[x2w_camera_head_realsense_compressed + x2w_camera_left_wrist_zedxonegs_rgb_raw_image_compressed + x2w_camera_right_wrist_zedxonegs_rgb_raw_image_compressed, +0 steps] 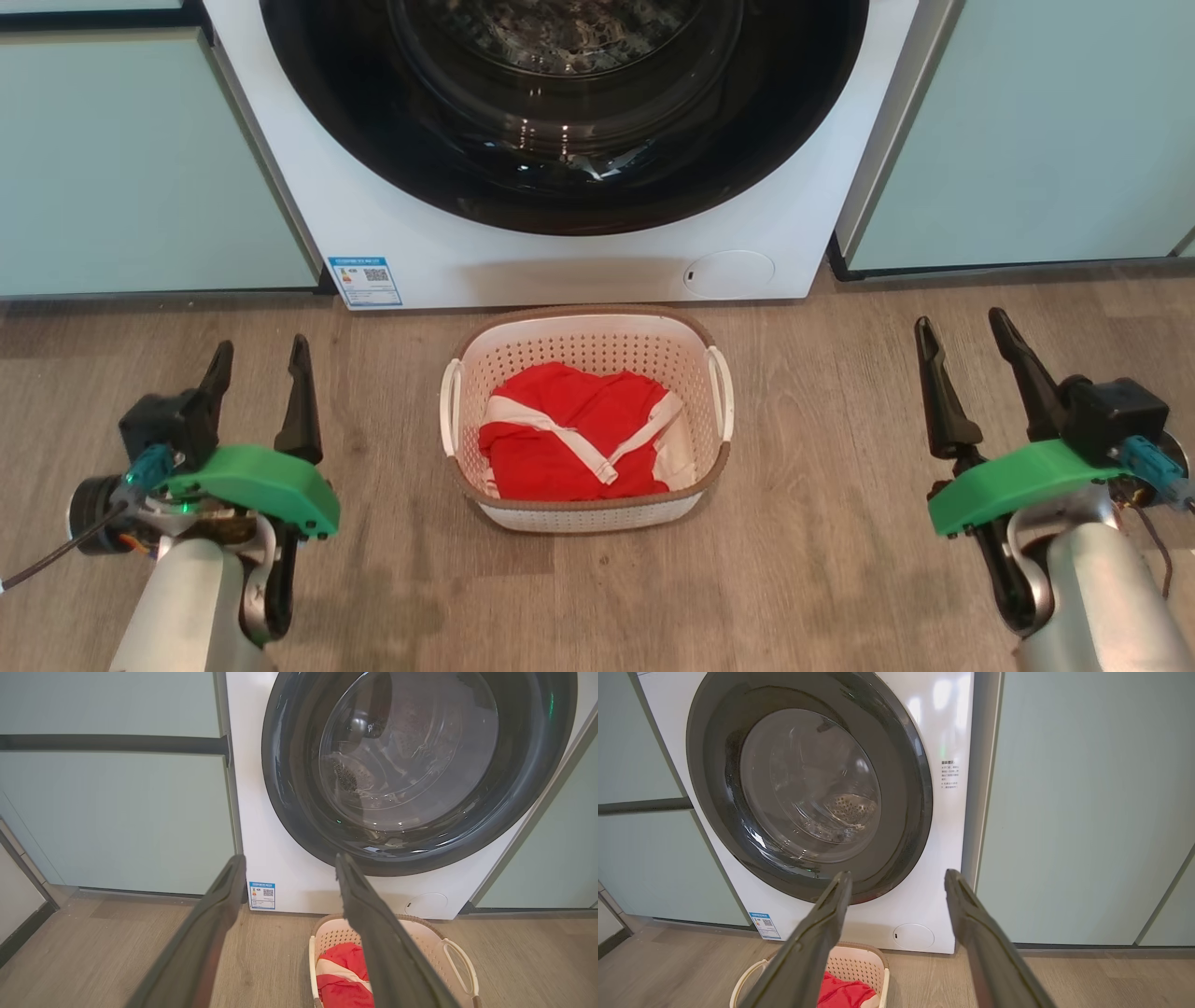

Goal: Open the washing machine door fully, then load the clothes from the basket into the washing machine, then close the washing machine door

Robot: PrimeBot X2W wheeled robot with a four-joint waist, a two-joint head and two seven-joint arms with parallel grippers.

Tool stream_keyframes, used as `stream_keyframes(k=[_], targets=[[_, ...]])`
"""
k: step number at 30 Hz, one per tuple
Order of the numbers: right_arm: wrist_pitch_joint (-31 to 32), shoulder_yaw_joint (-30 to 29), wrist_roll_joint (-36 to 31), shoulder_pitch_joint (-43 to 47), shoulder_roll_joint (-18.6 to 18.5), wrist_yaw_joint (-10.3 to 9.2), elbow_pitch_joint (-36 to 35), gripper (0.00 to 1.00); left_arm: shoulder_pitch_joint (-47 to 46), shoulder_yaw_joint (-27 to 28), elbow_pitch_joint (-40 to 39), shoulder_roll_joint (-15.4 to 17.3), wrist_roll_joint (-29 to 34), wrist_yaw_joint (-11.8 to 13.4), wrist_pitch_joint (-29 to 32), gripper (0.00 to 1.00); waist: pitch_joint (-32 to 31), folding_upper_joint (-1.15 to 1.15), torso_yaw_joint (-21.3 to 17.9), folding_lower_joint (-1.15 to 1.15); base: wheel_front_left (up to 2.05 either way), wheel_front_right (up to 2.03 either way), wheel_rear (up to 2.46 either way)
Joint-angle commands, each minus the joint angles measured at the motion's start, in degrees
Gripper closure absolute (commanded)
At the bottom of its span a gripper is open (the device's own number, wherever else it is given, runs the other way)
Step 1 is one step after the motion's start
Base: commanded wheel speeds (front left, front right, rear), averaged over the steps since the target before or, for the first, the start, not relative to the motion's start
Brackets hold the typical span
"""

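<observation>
Left gripper (261,343): head view, 8 o'clock; two dark fingers well apart, nothing between them, tips pointing toward 12. It hangs above the wooden floor (840,485), well clear of the basket.

Right gripper (961,319): head view, 4 o'clock; fingers likewise spread wide and empty, tips toward 12, well apart from the basket.

Basket (586,312): one cream perforated piece with a brown rim and two white side handles. It stands on the floor at the middle of the head view, between the two grippers and just in front of the washing machine.

Clothes (569,420): a red garment crossed by white bands, bunched inside the basket. A bit of white cloth (683,457) shows at its 4 o'clock edge.

Washing machine (560,266): white front-loader at 12 o'clock, flanked by pale mint-green cabinets (140,168) at 10 and 2.

Washing machine door (373,140): glossy black rim around clear domed glass, lying flush against the front, closed. The steel drum is visible through the glass.

Blue sticker (365,281): 7 o'clock of the door. Round cap (729,273): 5 o'clock of the door.
</observation>
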Motion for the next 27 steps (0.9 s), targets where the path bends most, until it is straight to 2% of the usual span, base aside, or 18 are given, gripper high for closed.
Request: stream_keyframes(k=[1, 27], targets=[[0.01, 1.19, 0.24, -2.07, -0.49, -0.01, -2.17, 0.0, -2.91, 2.24, -1.77, 1.2, -0.15, -0.03, -0.26, 0.0, -0.02, 0.0, 0.01, 0.0, 0.0, 0.0, 0.0], [0.05, 1.05, 0.52, -1.7, -0.4, -0.01, -2.4, 0.0, -2.76, 0.37, -1.84, 2.27, -0.38, -0.03, -0.43, 0.0, -0.12, 0.0, -0.12, 0.0, 0.03, 0.03, -0.05]])
